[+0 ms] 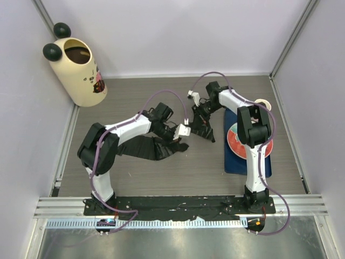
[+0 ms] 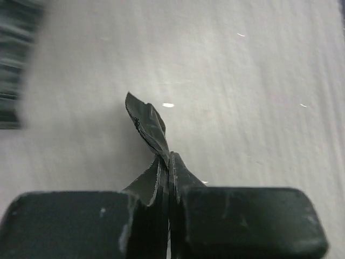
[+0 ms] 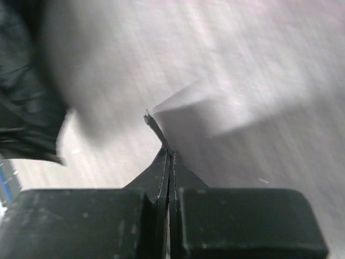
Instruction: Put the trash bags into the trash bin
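Black glossy plastic sits in both of our grippers. In the top view two trash bags lie crumpled on the grey-brown table (image 1: pixel 140 181) in the middle of the workspace. One is at our left gripper and a smaller one at the right gripper, with bare table between them.

Our left gripper (image 2: pixel 170 164) has its jaws pressed together on a fold of one bag. A crinkled tongue of plastic stands up past the fingertips, just above the table. Our right gripper (image 3: pixel 170 162) is likewise closed tight, pinching a thin sliver of the other bag, and more black plastic bunches at the left edge of that wrist view. From above, the two grippers are near each other, the right one a little farther from the bases.

The trash bin (image 1: pixel 78 67) stands upright in the far left corner against the wall. It is cream-coloured with two black ball ears and a brown inner bucket showing through its open top. It is well apart from the bags and from both grippers.

On the right, beneath the right arm, a blue mat (image 1: pixel 234 162) carries a red and green plate (image 1: pixel 237 141). A small white round object (image 1: pixel 263 102) sits at the mat's far end.
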Controlling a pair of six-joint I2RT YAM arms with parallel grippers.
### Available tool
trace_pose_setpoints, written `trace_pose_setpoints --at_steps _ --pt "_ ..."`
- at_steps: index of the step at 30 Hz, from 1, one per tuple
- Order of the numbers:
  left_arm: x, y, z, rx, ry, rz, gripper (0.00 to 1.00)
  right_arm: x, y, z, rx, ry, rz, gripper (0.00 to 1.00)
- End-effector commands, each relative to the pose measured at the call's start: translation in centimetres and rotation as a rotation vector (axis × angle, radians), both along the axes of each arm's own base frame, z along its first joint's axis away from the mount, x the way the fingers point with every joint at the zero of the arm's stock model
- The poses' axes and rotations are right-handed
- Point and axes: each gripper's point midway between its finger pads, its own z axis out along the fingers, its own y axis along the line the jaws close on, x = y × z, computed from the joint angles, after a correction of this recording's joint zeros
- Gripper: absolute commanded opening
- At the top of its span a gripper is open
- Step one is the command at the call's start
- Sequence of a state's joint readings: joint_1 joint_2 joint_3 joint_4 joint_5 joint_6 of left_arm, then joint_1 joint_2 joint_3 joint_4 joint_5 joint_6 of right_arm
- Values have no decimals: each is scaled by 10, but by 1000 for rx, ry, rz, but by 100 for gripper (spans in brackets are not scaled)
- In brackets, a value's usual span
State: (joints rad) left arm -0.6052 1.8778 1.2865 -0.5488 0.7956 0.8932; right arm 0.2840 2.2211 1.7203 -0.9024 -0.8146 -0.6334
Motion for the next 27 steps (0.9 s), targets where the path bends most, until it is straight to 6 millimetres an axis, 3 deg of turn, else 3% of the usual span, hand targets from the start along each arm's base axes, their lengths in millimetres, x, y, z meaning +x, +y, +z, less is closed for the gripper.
trace_pose_setpoints --at_steps 1,4,7,10,13,16,17,18,24,26,27 --pt "-37 31 -12 121 30 -69 0 56 -28 2 -62 -117 -170 1" --pt "-35 34 -12 143 29 -57 0 54 -27 0 -58 -106 -170 1" --pt "-21 37 -6 144 27 1 0 43 -22 17 -16 -118 -93 1" --pt "13 39 15 94 12 124 0 29 -21 33 -34 -115 -32 1" --pt "43 54 23 93 -4 245 0 24 -35 33 -116 -132 -41 1" --pt "62 64 26 91 -61 304 0 23 -52 27 -213 -173 -70 18" --pt "67 65 29 80 -79 315 0 21 -56 25 -234 -165 -91 37" --pt "68 65 30 79 -83 321 0 26 -63 23 -281 -183 -118 44" --pt "89 71 34 82 -137 456 3 34 -89 18 -430 -233 -218 50" --pt "96 70 39 75 -139 502 16 40 -98 20 -473 -256 -242 53" --pt "100 71 42 77 -139 530 22 43 -96 24 -469 -262 -249 59"
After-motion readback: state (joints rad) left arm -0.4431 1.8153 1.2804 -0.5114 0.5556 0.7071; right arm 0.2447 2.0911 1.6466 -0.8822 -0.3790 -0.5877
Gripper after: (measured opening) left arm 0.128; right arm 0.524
